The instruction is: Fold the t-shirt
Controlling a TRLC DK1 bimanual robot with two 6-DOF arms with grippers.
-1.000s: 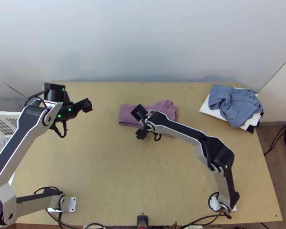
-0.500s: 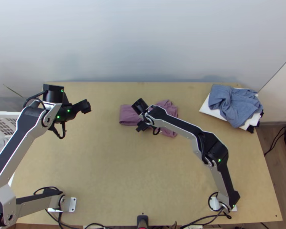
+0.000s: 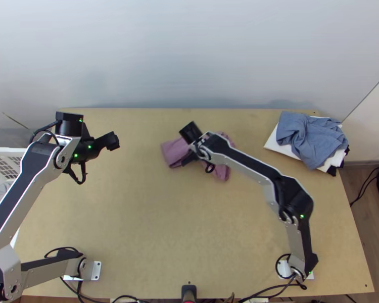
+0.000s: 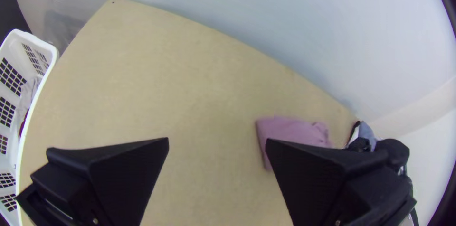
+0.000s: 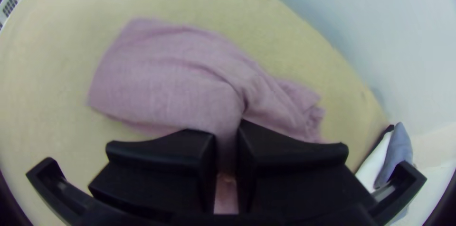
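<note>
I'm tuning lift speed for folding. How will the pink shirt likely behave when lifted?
The pink shirt is probably floppy: it creases towards where the right end effector pinches it. Its loose ends will likely sag, as only a narrow part is held.

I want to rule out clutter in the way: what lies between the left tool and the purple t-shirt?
Only a bare stretch of wooden table between the left tool and the purple t-shirt; the top view shows it.
</note>
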